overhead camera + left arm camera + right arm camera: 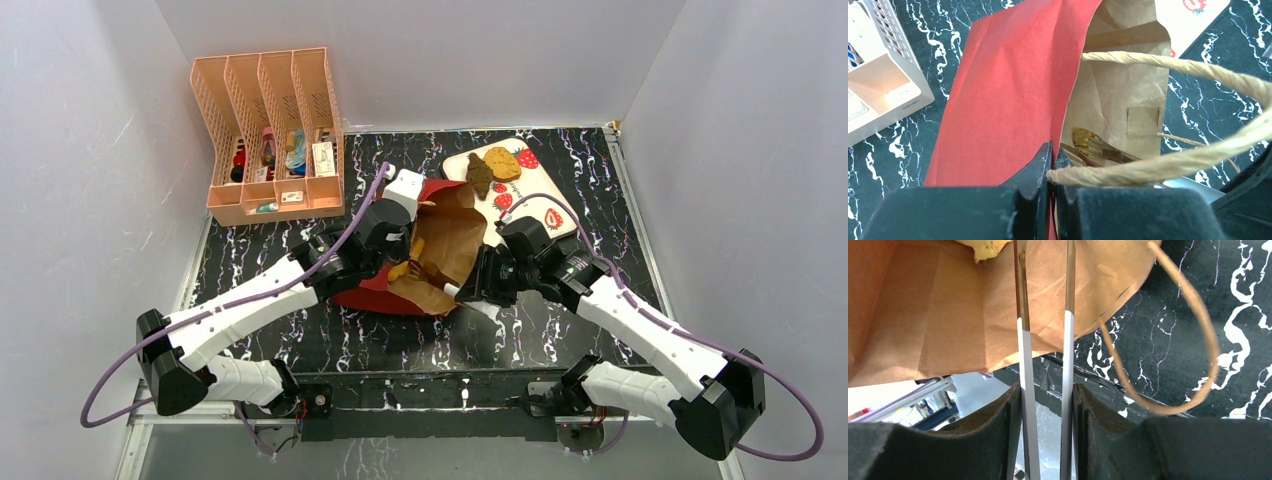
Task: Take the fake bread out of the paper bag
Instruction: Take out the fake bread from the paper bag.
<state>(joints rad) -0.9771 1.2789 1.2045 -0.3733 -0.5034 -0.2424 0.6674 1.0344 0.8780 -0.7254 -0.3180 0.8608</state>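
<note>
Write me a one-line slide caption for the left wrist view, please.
Left claw pinches the rim of the red paper bag beside its cord handle, tips of the tongs visible inside.

Red paper bag [1008, 90] (brown inside) on a black, white-veined table [400, 345].

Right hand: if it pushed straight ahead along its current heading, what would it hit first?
Probably the paper bag: the tongs in the right hand reach over its brown lining. A yellow bread piece lies just left of that line; depth is unclear.
</note>
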